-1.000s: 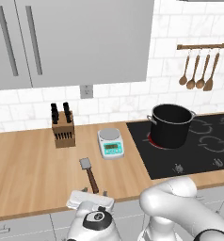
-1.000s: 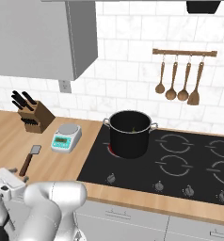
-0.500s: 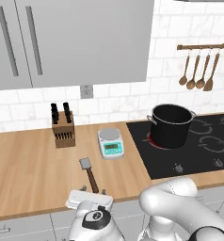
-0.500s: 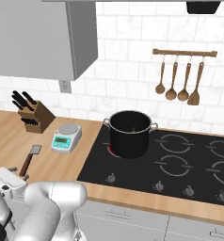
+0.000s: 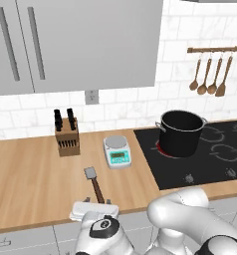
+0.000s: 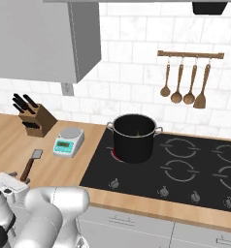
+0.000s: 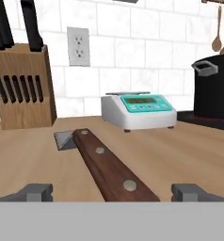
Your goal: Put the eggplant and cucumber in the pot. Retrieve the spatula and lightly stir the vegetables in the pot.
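Flat grey-bladed, brown-handled spatula on wooden counter.

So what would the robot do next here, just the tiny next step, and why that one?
Probably close the end effector on the dark brown handle of the short metal-bladed spatula. The hand view shows the handle lying on the wooden counter between the two open fingertips, so a grip looks ready. The large black stockpot waits on the stove for stirring.

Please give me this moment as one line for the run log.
phase: reaching for spatula | gripper: open, fingertips either side of handle, not closed | spatula: flat on counter | pot: on stove
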You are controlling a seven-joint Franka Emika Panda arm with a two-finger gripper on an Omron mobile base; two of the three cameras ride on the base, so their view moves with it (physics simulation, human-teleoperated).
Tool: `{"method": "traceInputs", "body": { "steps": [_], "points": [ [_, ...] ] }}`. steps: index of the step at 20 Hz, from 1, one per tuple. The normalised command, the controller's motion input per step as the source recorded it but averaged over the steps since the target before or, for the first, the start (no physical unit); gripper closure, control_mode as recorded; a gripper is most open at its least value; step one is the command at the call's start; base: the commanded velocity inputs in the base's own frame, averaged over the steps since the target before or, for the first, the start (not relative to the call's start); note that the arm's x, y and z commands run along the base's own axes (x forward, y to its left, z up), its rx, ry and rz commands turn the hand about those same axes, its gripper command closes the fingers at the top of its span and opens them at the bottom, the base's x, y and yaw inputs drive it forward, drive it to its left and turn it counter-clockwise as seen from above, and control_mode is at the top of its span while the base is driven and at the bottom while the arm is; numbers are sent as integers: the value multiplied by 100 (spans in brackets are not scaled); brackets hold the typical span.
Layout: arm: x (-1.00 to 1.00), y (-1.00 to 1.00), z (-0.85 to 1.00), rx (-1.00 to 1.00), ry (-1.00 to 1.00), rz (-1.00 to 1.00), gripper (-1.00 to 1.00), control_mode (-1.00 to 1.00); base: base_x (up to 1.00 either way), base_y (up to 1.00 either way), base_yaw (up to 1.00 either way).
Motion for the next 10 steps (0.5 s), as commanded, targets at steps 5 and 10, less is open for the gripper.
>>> {"method": "traceInputs", "body": {
  "steps": [5,10],
  "points": [
    [26,0,-60,0,0,6,100,-100,0,0,0],
    [8,0,-70,0,1,5,100,-100,0,0,0]
  ]
}}
